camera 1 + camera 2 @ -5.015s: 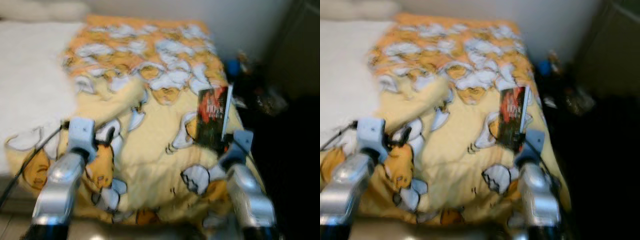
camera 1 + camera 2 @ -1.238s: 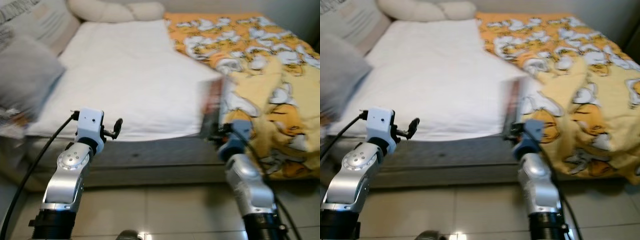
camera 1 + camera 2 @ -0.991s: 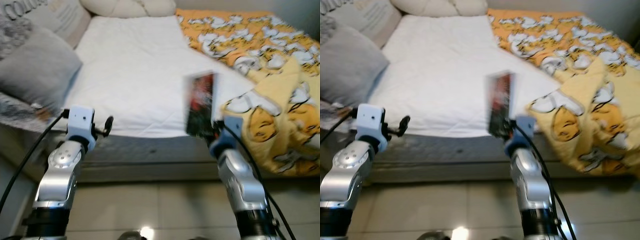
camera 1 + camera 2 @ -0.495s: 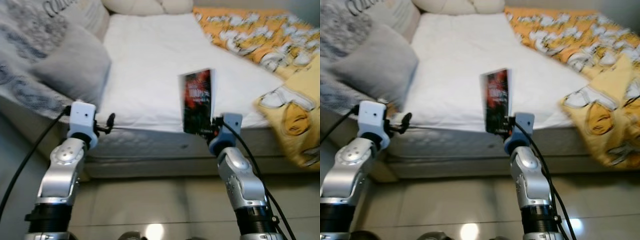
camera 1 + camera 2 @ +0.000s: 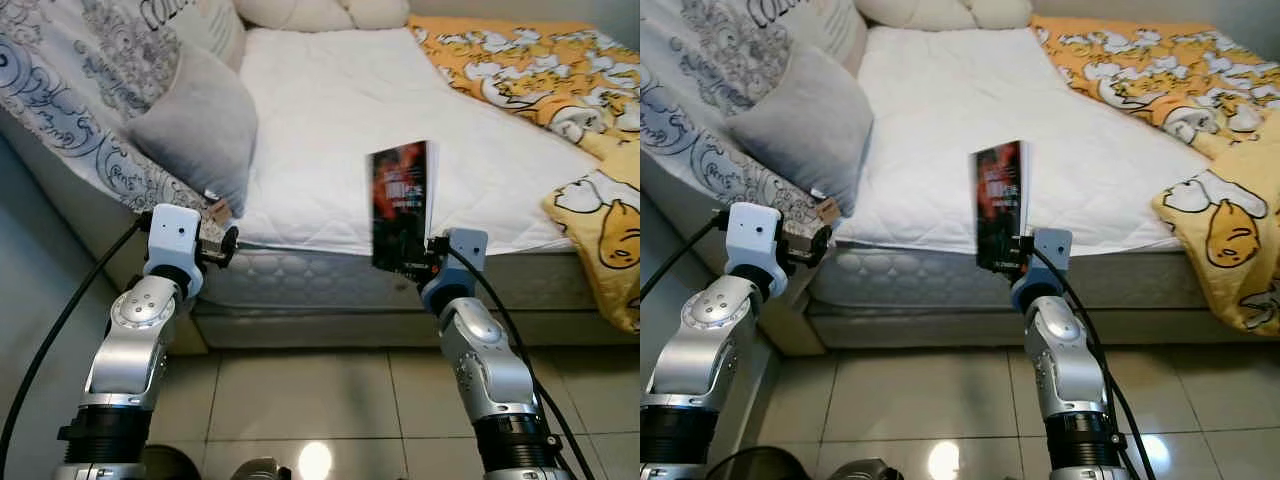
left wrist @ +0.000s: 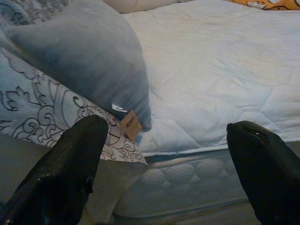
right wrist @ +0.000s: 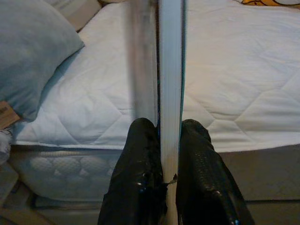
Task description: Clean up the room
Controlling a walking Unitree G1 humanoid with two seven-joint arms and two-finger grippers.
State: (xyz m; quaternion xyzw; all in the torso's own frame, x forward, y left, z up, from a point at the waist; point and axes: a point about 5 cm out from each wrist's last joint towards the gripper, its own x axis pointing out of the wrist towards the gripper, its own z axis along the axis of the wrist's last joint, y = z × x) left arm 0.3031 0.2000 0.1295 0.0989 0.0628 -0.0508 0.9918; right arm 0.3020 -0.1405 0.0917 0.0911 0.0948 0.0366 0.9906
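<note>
A dark book with a red cover (image 5: 402, 205) stands upright in my right gripper (image 5: 408, 266), which is shut on its lower edge. The right wrist view looks along the book's page edge (image 7: 169, 70), pinched between the two black fingers (image 7: 138, 154). The book is held in front of the side edge of a bed with a white mattress (image 5: 350, 110). My left gripper (image 5: 228, 245) is raised near the bed's left corner, open and holding nothing. Its fingertips (image 6: 79, 145) are spread wide in the left wrist view, with a grey pillow (image 6: 84, 61) beyond them.
A grey pillow (image 5: 200, 125) and a patterned cushion (image 5: 90, 80) lie at the bed's left end. An orange and yellow cartoon blanket (image 5: 560, 90) covers the right part and hangs over the edge. Beige tiled floor (image 5: 310, 400) lies below.
The camera has swung left and steadied, so the pillows now show more and the blanket has shifted right. The book stays gripped upright in my right gripper.
</note>
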